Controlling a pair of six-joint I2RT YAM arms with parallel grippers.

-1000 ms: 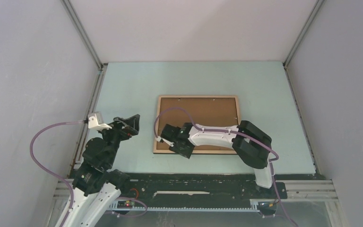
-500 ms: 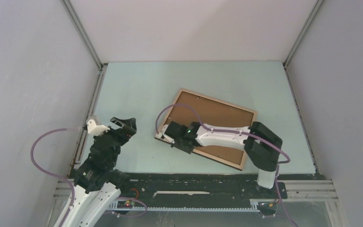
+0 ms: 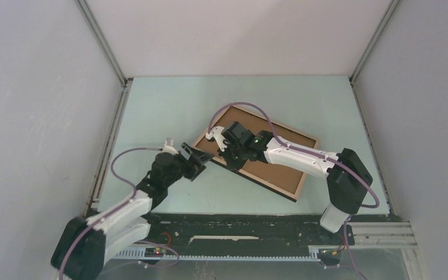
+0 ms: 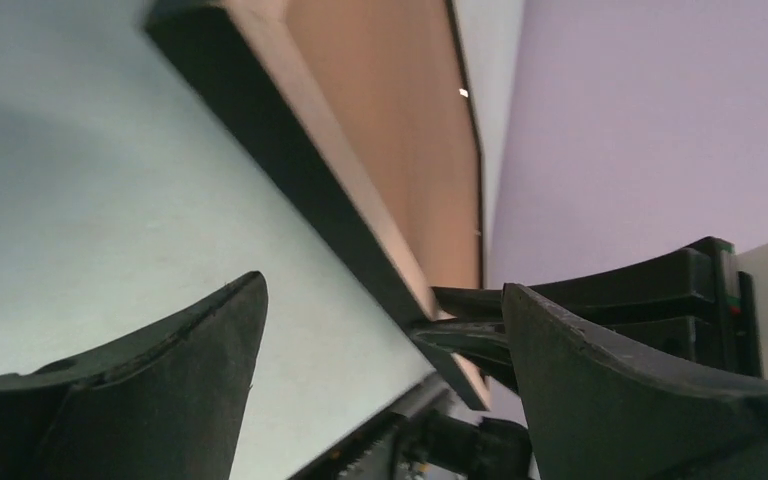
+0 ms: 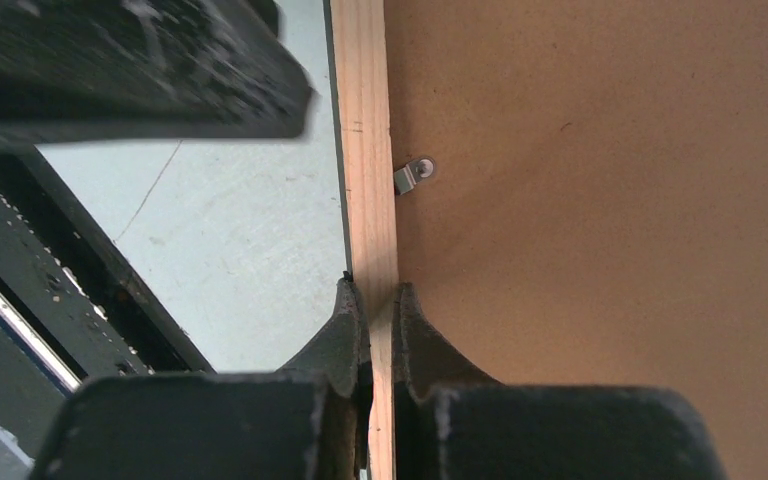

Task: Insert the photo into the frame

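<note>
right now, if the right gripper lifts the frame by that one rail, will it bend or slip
Probably stiff: the frame shows a straight wooden rail with no sag. Pinched by the right gripper on that narrow rail alone, it may pivot or slip. Only a few small clips show on the backing board, so that might shift.

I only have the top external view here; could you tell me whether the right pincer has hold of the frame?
Observer: Yes. In the right wrist view the right pincer is shut on the frame, one finger each side of its tan wooden rail.
Operator: And is the left pincer gripping too?
Observer: No. The left wrist view shows the left pincer open, its fingers either side of the frame's black edge.
Operator: Is the back closed up?
Observer: A small metal clip sits on the brown backing board beside the rail.
</note>
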